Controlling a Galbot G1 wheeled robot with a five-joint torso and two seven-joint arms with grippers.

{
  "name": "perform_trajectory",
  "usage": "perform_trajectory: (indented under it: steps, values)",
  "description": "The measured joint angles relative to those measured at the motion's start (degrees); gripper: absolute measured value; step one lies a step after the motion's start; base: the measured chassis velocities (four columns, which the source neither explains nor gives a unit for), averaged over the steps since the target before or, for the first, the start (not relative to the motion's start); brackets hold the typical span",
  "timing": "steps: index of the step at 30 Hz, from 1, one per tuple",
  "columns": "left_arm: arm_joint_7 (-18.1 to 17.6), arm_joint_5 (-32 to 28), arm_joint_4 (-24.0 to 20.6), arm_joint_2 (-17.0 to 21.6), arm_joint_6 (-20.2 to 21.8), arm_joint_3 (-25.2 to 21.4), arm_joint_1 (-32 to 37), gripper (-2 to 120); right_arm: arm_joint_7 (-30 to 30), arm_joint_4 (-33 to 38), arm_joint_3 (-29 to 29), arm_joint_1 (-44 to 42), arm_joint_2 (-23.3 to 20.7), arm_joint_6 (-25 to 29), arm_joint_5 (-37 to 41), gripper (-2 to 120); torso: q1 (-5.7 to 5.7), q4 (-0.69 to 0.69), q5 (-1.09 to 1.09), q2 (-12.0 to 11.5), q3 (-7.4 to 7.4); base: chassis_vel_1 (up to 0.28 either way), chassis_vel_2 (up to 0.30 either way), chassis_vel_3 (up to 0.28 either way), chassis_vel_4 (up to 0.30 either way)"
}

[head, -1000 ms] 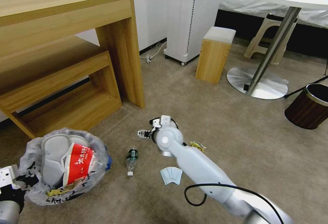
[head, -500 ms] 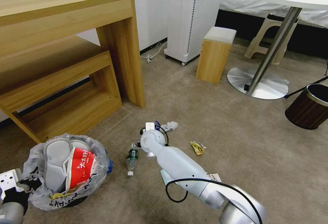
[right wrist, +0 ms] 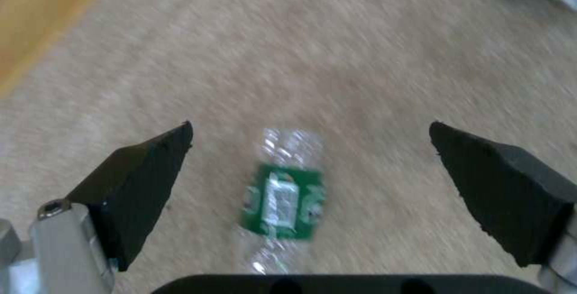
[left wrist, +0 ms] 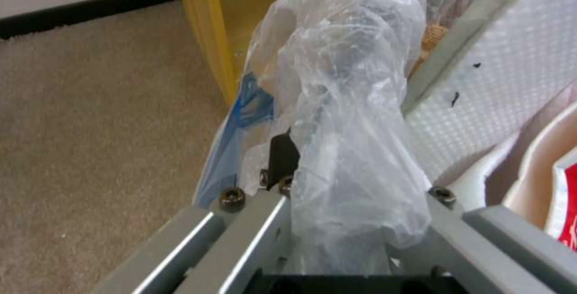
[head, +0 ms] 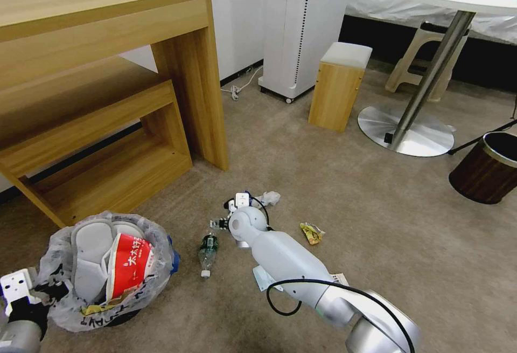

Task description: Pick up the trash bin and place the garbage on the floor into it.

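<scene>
The trash bin [head: 62, 310], black with a crinkly plastic liner, hangs at the lower left. My left gripper [head: 37, 295] is shut on its near rim. The bag [left wrist: 349, 104] bunches between the fingers [left wrist: 281, 158]. Inside lie white slippers [head: 89, 245] and a red-white paper bowl [head: 128, 264]. My right gripper [head: 218, 223] is open, low over the carpet floor [head: 377, 223]. A small plastic bottle [head: 207, 248] lies just below it, and shows between the spread fingertips [right wrist: 150, 167] as the bottle [right wrist: 282, 199]. A tissue [head: 269, 198], a yellow wrapper [head: 311, 233] and a face mask [head: 260, 279] lie nearby.
A wooden desk [head: 107, 73] with a low shelf stands at the left. Behind are a white tower unit [head: 301, 24], a wooden stool [head: 336, 86] and a round table's metal base [head: 406, 132]. A dark brown bin [head: 484, 167] stands at the right edge.
My right arm swung left from above the tissue to just over the bottle, uncovering the tissue and the rest of the wrapper. The bin in my left gripper dropped slightly in the view.
</scene>
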Motion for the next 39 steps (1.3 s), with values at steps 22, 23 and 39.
perform_trajectory:
  steps: [22, 23, 39]
  values:
    - [1.97, 3.36, -3.26, -2.95, -1.16, 1.27, 0.69, 2, -18.50, 46.72, 23.24, -30.71, -20.79, 50.21, -45.93, 100, -0.01, 0.00, 0.02, 0.00, -0.01, 0.000, 0.000, 0.000, 0.000]
    - [2.07, 3.40, -3.33, -3.05, -1.19, 1.24, 0.69, 2, -18.68, 48.91, 25.30, -32.72, -21.24, 50.12, -46.30, 100, -0.01, -0.01, 0.01, 0.00, -0.02, 0.000, 0.000, 0.000, 0.000]
    - [1.94, 3.27, -5.42, -4.24, -1.27, 0.57, 1.81, 2, -19.92, 59.23, 38.48, -49.95, -19.54, 52.94, -51.64, 100, -0.01, 0.00, 0.01, 0.00, 0.00, 0.000, 0.000, 0.000, 0.000]
